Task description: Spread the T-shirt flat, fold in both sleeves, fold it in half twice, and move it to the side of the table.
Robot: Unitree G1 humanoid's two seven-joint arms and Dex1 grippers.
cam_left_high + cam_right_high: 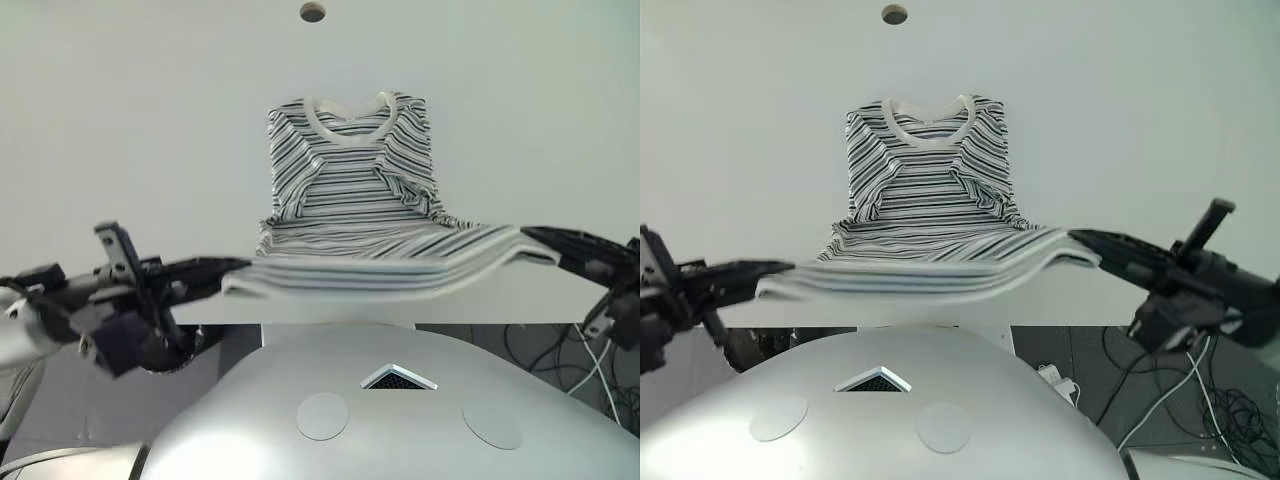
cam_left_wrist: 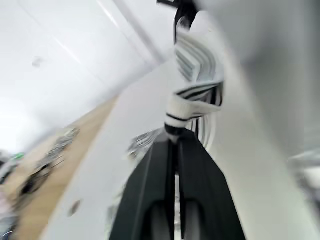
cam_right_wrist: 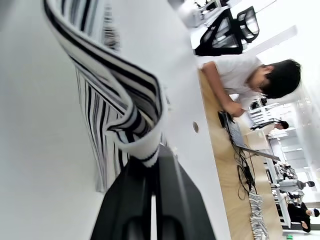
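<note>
While taut, T-shirt (image 1: 350, 190) hem btwn jaws

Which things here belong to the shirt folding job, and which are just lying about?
Job: T-shirt, its near edge pinched by the left gripper and right gripper; table.
Lying about: round hole in the table; cables off the table.

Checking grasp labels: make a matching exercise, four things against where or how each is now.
1 left tool
2 right tool
3 collar
4 round hole

A in the table, beyond the T-shirt
B shut on the left corner of the hem
C flat on the table, far end
D shut on the right corner of the hem

Pairs: 1-B, 2-D, 3-C, 4-A
</note>
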